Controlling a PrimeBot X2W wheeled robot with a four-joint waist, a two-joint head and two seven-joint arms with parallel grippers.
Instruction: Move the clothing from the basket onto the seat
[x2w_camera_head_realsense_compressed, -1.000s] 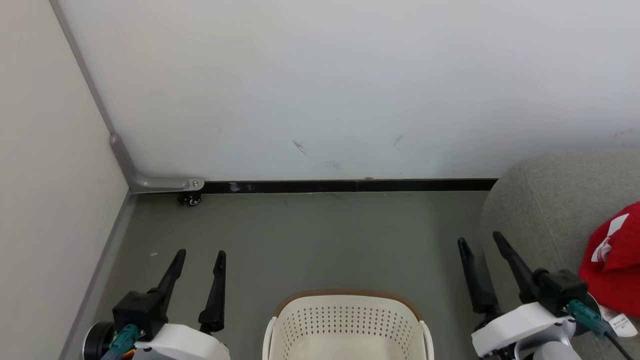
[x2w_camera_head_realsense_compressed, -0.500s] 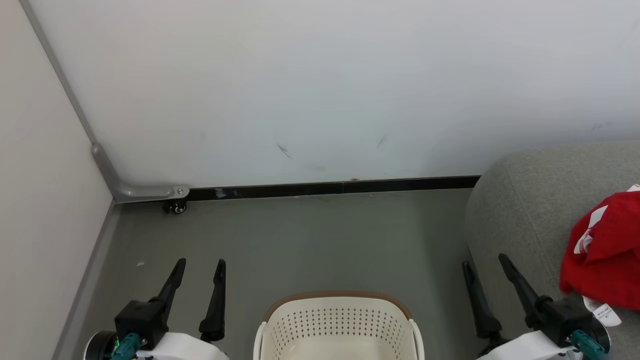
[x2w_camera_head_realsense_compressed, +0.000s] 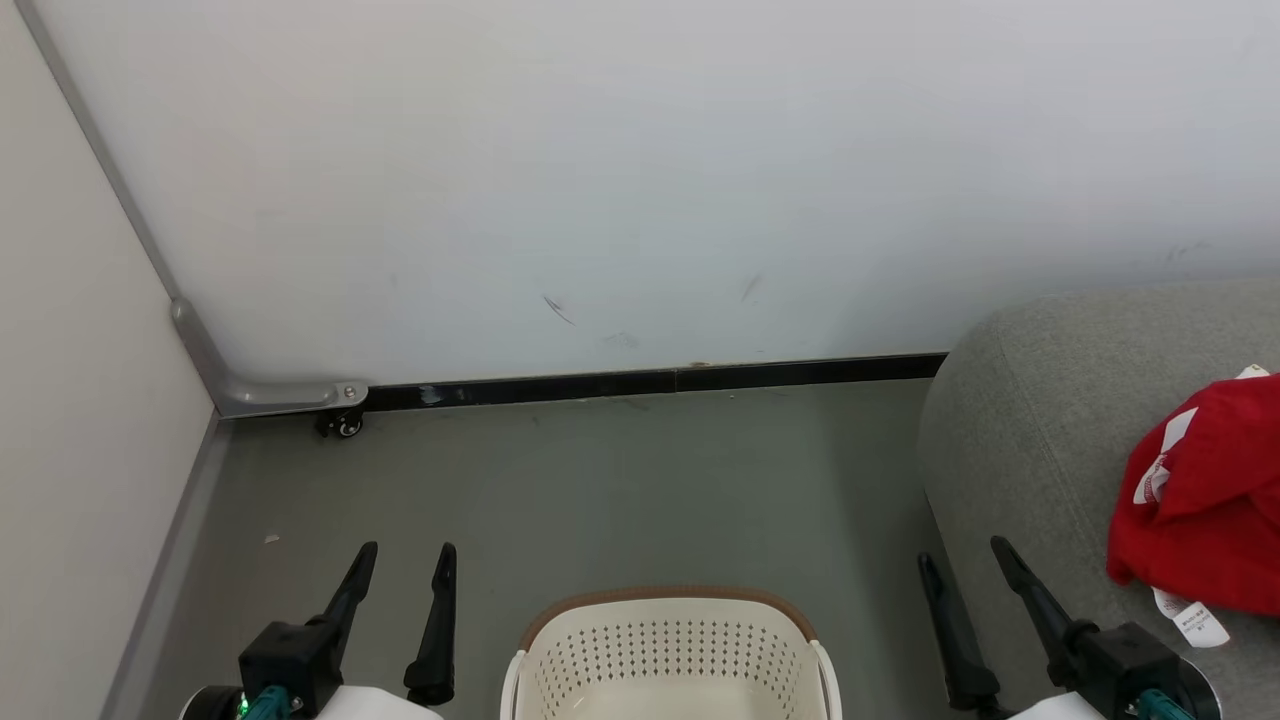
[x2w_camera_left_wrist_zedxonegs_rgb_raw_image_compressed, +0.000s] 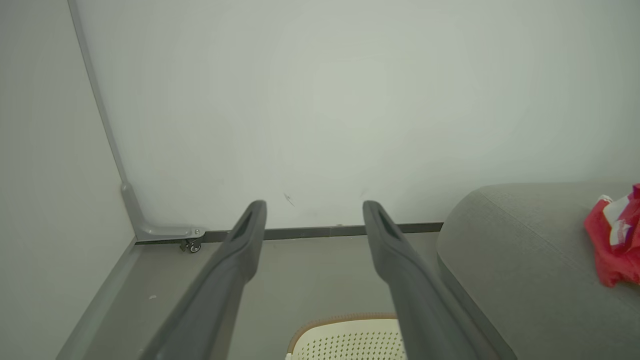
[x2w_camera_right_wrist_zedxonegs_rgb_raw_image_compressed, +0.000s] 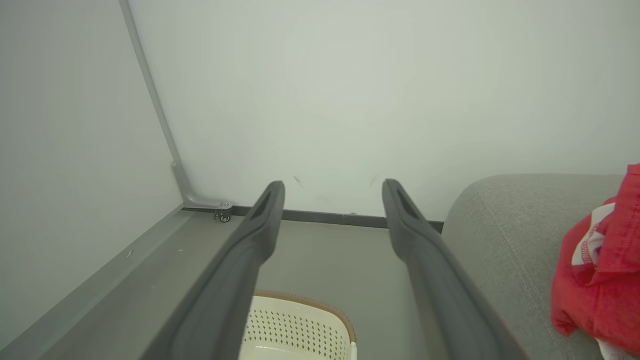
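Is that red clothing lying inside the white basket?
No, the red clothing lies on the grey sofa, well apart from the basket.

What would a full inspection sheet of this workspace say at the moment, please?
Surface: grey floor, with one pale speck near the left wall.
Job's things: red clothing lies on the grey seat; basket stands on the floor, no clothing in the part that shows.
Clutter: nothing seen besides that speck.
Grippers: left gripper and right gripper both open, holding nothing, either side of the basket.
Cables: teal plug at the left wrist; nothing loose seen.
Surroundings: white wall with scuff marks, black skirting, small caster in the corner.
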